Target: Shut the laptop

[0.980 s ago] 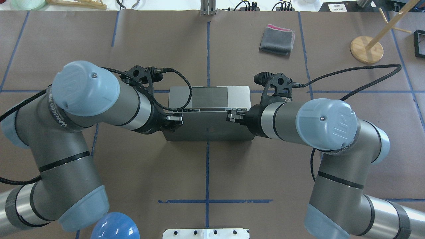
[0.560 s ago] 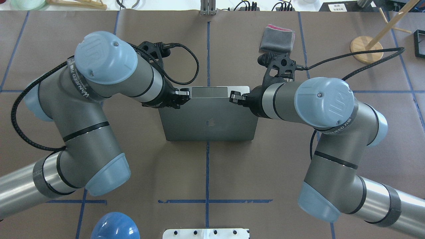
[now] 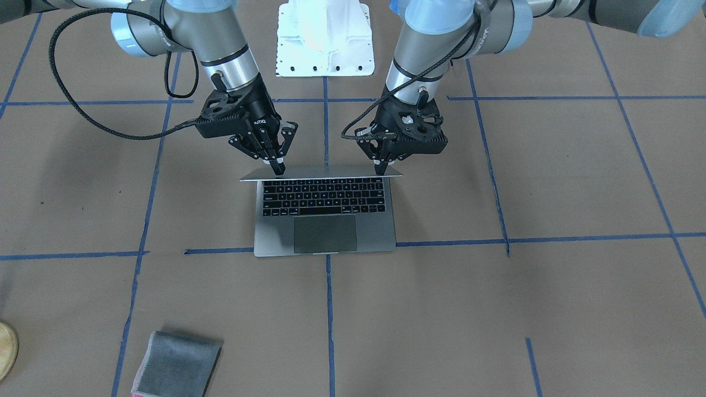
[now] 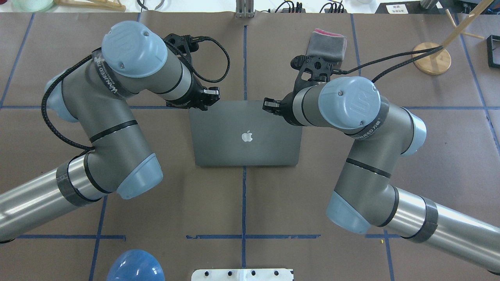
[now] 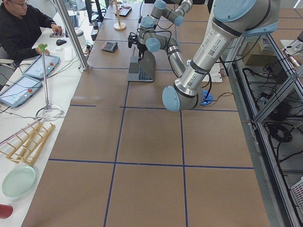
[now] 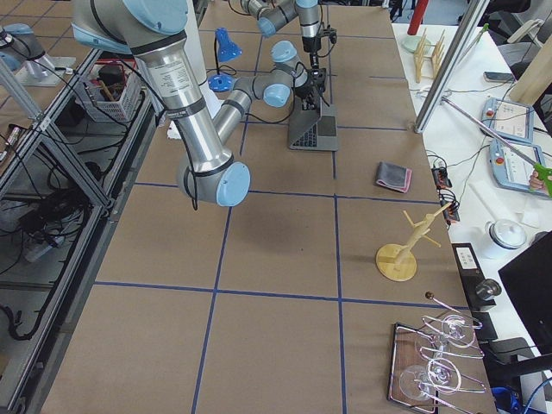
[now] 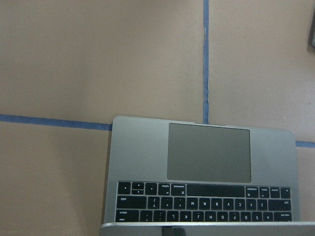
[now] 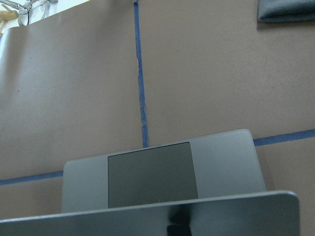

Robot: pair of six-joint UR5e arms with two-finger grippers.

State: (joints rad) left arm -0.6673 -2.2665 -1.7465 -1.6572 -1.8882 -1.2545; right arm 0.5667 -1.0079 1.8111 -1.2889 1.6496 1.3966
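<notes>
The space-grey laptop (image 3: 324,196) lies mid-table, partly open. Its lid (image 4: 246,121) with the apple logo tilts forward over the base, and the front-facing view shows it edge-on above the black keys. My left gripper (image 4: 211,95) is shut, its tips against the lid's top edge near one corner (image 3: 380,165). My right gripper (image 4: 269,105) is shut, its tips at the other corner (image 3: 276,165). Both wrist views show the trackpad (image 7: 209,152) (image 8: 152,174) and the lid's edge along the bottom.
A folded grey cloth with a pink edge (image 4: 326,43) lies beyond the right wrist, also in the front-facing view (image 3: 176,364). A wooden stand (image 4: 431,58) is at the far right. A blue dome (image 4: 134,267) and the white base (image 3: 324,38) are by the robot.
The lid has swung forward and down toward the keyboard; the overhead now hides keys and trackpad. Both grippers moved away from the robot with the lid's top edge, staying shut.
</notes>
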